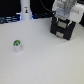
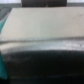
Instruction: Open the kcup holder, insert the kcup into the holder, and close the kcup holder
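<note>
The kcup (image 1: 17, 45), a small round white pod with a green top, sits on the smooth pale counter (image 1: 42, 62) toward the exterior view's left. The kcup holder (image 1: 63, 27), a black boxy unit, stands far right, well apart from it. The white arm's fingers (image 1: 64, 15) hover at its top; whether they are released or clenched cannot be told. The wrist view is blurred.

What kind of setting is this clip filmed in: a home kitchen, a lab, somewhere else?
Probably a lab tabletop staged for a coffee-pod task. A bare white table holds only a green-topped kcup and a black kcup holder, with the robot's hand above the holder.
</note>
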